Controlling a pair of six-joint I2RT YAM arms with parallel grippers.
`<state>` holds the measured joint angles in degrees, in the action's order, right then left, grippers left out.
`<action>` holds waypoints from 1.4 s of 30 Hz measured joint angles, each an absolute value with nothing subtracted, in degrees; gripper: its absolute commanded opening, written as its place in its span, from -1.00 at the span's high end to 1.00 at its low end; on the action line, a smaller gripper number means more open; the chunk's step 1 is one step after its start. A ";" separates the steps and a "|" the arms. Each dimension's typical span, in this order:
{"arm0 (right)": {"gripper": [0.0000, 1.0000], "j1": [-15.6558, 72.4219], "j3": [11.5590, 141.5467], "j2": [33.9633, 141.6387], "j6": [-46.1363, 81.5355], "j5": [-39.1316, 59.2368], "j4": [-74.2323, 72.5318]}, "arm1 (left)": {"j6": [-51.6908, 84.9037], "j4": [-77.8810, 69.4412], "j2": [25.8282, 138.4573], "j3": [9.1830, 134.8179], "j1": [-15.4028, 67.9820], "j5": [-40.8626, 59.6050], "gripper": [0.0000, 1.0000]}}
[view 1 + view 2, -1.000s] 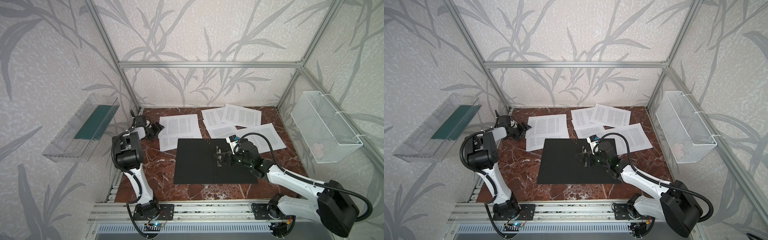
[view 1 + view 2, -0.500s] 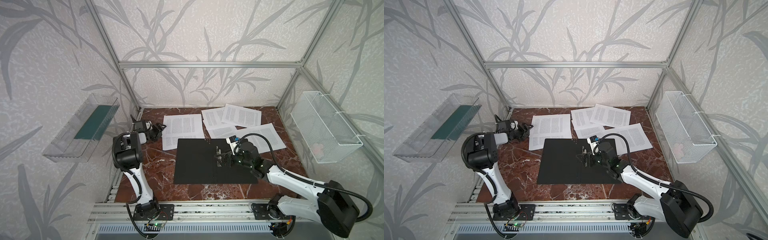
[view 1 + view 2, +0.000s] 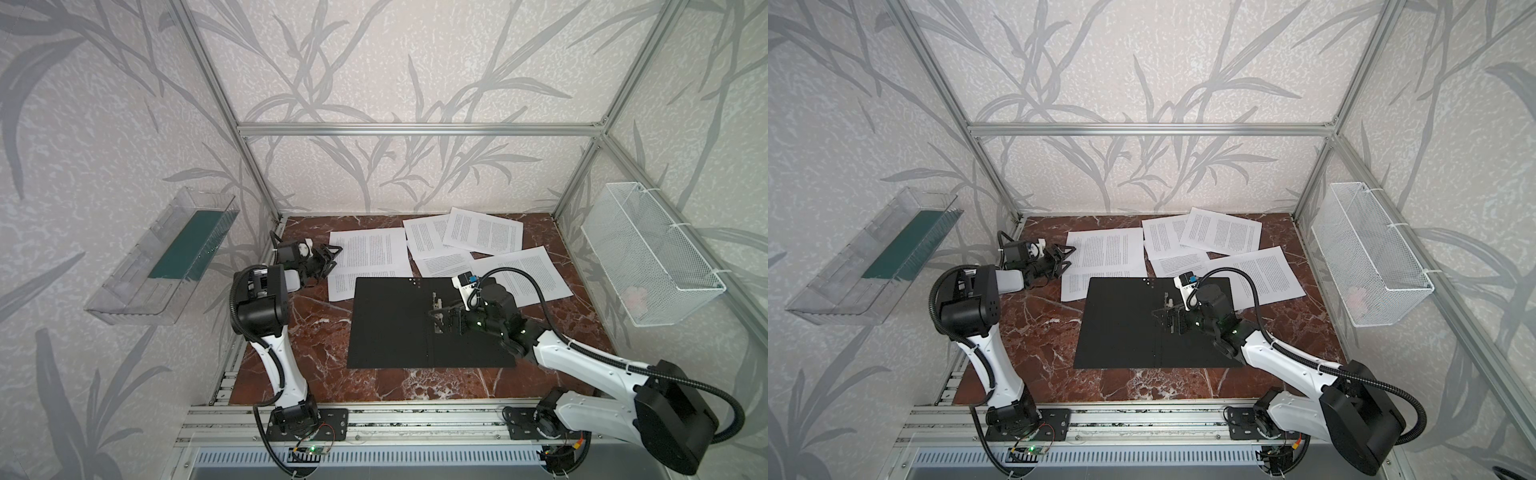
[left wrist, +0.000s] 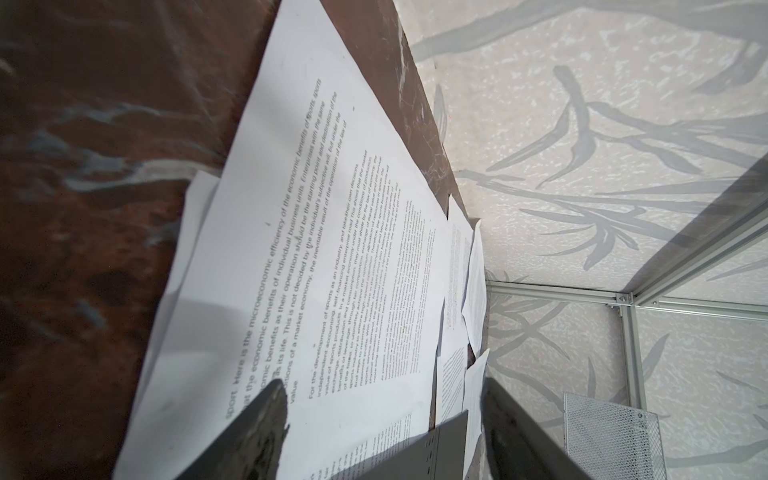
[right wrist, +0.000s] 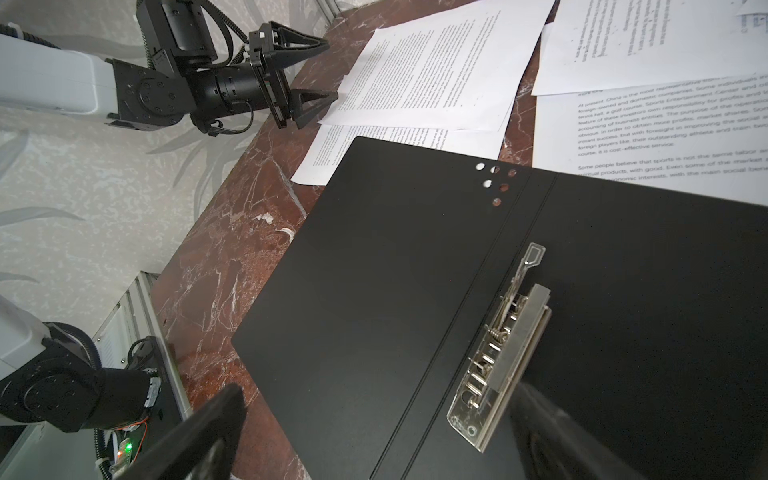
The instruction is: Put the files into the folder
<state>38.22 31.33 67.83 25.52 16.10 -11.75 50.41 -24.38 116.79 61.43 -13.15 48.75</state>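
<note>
Starting at the near rail, you have a bare strip of red marble table (image 3: pixel 316 382) along the lower edge of the folder (image 3: pixel 390 332). The folder lies opened flat, black inside up, in the middle of both top views. More bare marble runs down its left edge, between it and the left arm's base.

Your right gripper (image 3: pixel 444 321) hangs low over the spine fold, right of centre, with its jaws spread wide and nothing between them. In the right wrist view the metal clip (image 5: pixel 500 353) lies along the fold, just beside the right-hand finger (image 5: pixel 557 432).

Behind the folder, the files (image 3: pixel 370 253) lie loose across the upper middle of the table. The folder's upper edge overlaps two of them: one sheet at its upper left corner and one at its upper right.

Your left gripper (image 3: pixel 328 259) sits at the upper left of the table, turned on its side so one finger is above the other. Its jaws are parted and hold nothing. The lower fingertip (image 5: pixel 328 96) is at the left edge of the nearest sheet, but you cannot tell whether it touches.

Farthest back, two overlapping sheets come near the rear wall, leaving only a thin strip of marble. A wire basket (image 3: pixel 648 257) hangs on the right wall, clear of the tabletop.
</note>
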 measured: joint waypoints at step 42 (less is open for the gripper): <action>-0.98 38.70 31.88 70.13 25.41 17.06 -10.46 | 58.26 -40.38 114.80 49.60 -13.04 39.99 -0.49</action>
<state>38.70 31.88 70.13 25.41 17.06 -10.46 58.26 -40.38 114.80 49.60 -13.04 39.99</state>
